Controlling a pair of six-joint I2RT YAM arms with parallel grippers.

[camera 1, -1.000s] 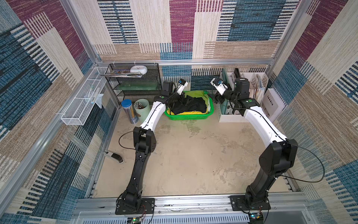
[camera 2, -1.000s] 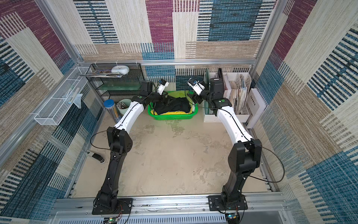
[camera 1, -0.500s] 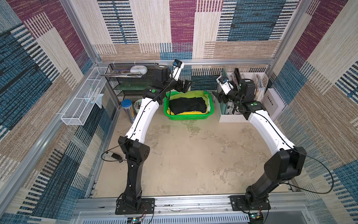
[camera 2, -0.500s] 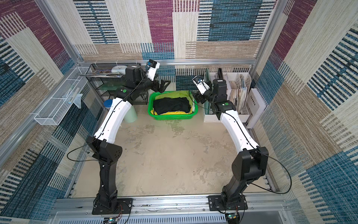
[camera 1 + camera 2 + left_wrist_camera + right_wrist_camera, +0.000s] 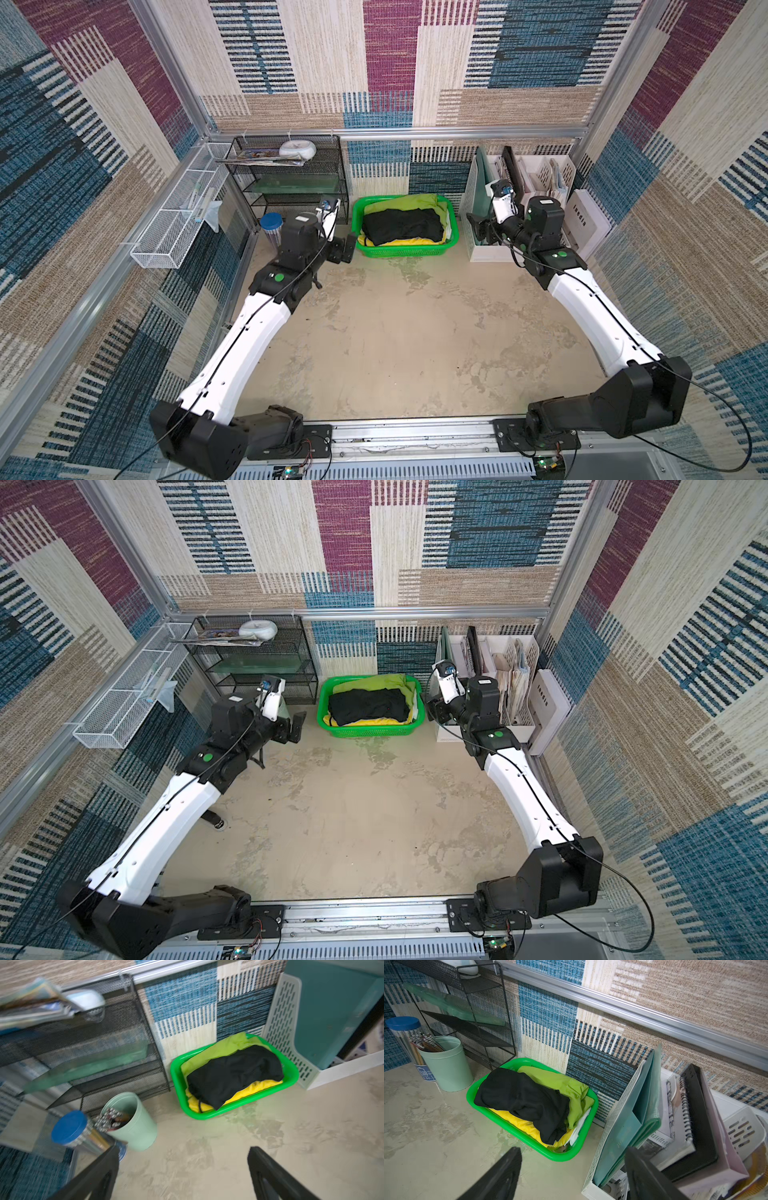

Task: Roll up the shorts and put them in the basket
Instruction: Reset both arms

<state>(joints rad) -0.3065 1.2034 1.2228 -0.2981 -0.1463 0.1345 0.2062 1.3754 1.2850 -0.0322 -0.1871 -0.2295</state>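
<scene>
The black shorts (image 5: 401,224) (image 5: 368,704) lie bunched in a green basket (image 5: 405,251) at the back of the table, on top of a lime-green cloth (image 5: 409,203) and a yellow cloth (image 5: 409,241). My left gripper (image 5: 344,249) (image 5: 291,729) hangs just left of the basket, open and empty. In the left wrist view its jaws (image 5: 182,1150) stand wide over bare table, short of the shorts (image 5: 234,1076). My right gripper (image 5: 478,228) (image 5: 434,710) hangs right of the basket, open and empty (image 5: 573,1150), with the shorts (image 5: 525,1101) ahead of it.
A black mesh shelf (image 5: 291,183), a blue-lidded jar (image 5: 271,220) and a mint cup of pencils (image 5: 133,1126) stand left of the basket. A white file organiser (image 5: 523,199) with folders and notebooks stands right of it, close behind my right gripper. A white wire basket (image 5: 174,232) hangs on the left wall.
Both grippers have drawn back from over the basket. The left arm swung up and away to the basket's left. The right moved right and opened wider. The shorts stayed put.
</scene>
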